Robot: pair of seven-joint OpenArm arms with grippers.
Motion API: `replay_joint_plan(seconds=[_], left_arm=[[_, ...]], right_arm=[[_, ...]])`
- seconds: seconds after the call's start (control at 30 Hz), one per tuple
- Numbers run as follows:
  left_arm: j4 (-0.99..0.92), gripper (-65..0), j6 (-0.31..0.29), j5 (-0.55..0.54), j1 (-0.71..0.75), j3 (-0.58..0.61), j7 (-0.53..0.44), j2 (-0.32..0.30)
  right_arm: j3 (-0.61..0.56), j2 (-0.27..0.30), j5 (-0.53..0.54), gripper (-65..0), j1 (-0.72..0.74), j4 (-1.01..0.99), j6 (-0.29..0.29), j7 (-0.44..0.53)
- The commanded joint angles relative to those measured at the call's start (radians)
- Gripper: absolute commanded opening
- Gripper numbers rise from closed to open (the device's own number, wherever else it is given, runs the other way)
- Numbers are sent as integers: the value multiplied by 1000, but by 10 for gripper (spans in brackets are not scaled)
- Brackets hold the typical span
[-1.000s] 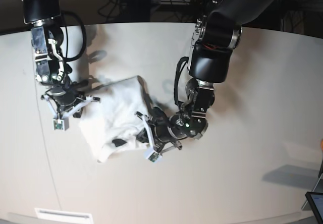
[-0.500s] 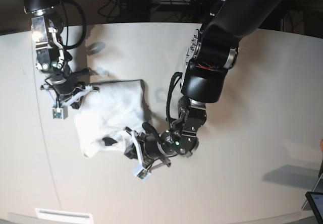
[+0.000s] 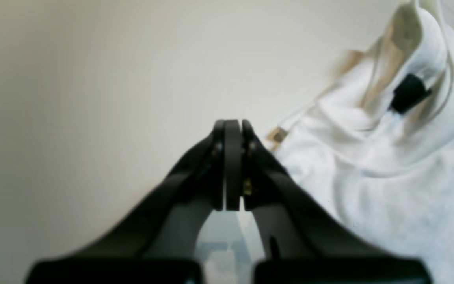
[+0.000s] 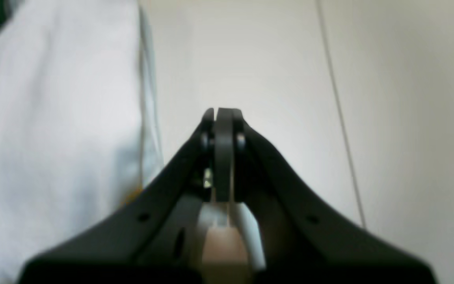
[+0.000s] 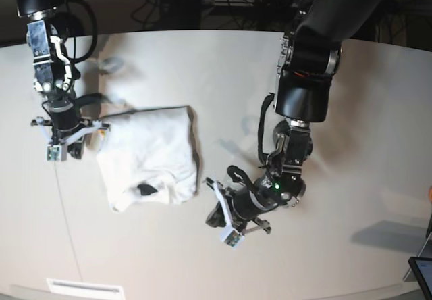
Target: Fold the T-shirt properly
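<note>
The T-shirt (image 5: 148,155) lies folded into a rough white rectangle on the table, plain side up, with a small black label (image 5: 144,190) near its front edge. My left gripper (image 5: 217,217) is shut and empty, just off the shirt's front right corner and apart from it. In the left wrist view its closed tips (image 3: 229,128) hover over bare table, with the T-shirt (image 3: 388,165) and black label (image 3: 408,92) to the right. My right gripper (image 5: 73,150) is shut and empty beside the shirt's left edge. The right wrist view shows its closed tips (image 4: 221,114) and the T-shirt (image 4: 53,118) on the left.
The pale table (image 5: 351,144) has a thin seam line (image 4: 341,118) running just beyond the right gripper. A dark tablet corner (image 5: 422,273) sits at the front right edge. Cables and dark gear line the far edge of the table.
Both grippers have drawn away from the shirt: the left one moved right and off its front edge, the right one moved left. The shirt has settled flatter on the table.
</note>
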Motion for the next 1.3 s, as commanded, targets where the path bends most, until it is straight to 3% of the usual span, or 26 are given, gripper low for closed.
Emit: replay_joint_plan(seconds=[0.0,0.1,0.27,0.37,0.47,0.6,0.7,0.83,0.97,1.2,1.27], left_arm=[[76,-650,2,-18,-8,-23,-32,-9],[268,-650,-1,-20,91,-160,-32,-13],[529,-650,-5,-18,268,-313,-27,-27],[632,-650,-48,-18,366,-331,-32,-79],[721,-650,-74,-18,460,-353,-32,-138],[802,-650,-74,-18,546,-417,-32,-161],[856,-650,-74,-18,602,-479,-32,-162],[879,-650,-78,-18,659,-548,-33,-167],[879,-650,-98,-18,688,-588,-35,-217],[885,-650,-98,-9,750,-681,-35,-345],[885,-650,-98,-9,796,-700,-35,-385]], right_arm=[[4,13,-1,-649,13,19,3,69],[4,15,-1,-649,13,19,20,199],[2,15,-1,-649,-29,19,78,325],[4,19,-4,-649,-72,31,100,360],[4,38,-87,-649,-141,54,98,397],[6,32,-207,-649,-218,92,94,445],[7,32,-228,-649,-268,138,94,445],[85,6,-227,-649,-316,160,98,445],[213,-36,-230,-649,-360,160,104,445],[400,-48,-225,-649,-466,160,273,445],[472,-89,-227,-649,-495,163,278,445]])
